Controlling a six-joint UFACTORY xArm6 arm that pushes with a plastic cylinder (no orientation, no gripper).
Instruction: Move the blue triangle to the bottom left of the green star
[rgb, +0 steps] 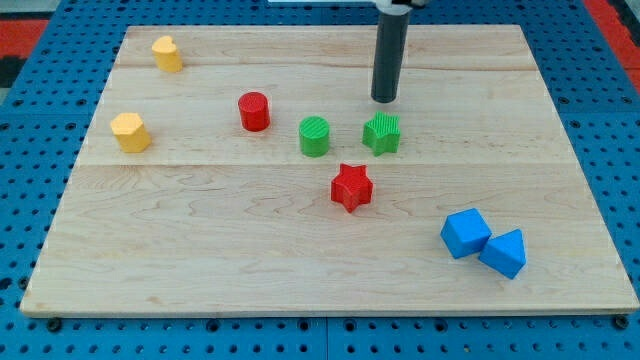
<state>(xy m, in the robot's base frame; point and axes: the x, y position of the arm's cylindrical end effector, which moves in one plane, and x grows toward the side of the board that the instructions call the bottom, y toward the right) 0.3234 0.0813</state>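
The blue triangle (504, 253) lies near the board's bottom right, touching a blue cube (465, 232) on its left. The green star (382, 133) sits near the board's middle, above and left of the blue pair. My tip (385, 100) stands just above the green star, a small gap away from it, and far from the blue triangle. The dark rod comes down from the view's top.
A green cylinder (314, 136) stands left of the green star. A red star (351, 187) lies below them. A red cylinder (254, 111) is further left. Two yellow blocks (167, 53) (131, 132) sit at the left. The wooden board (150, 250) rests on a blue pegboard.
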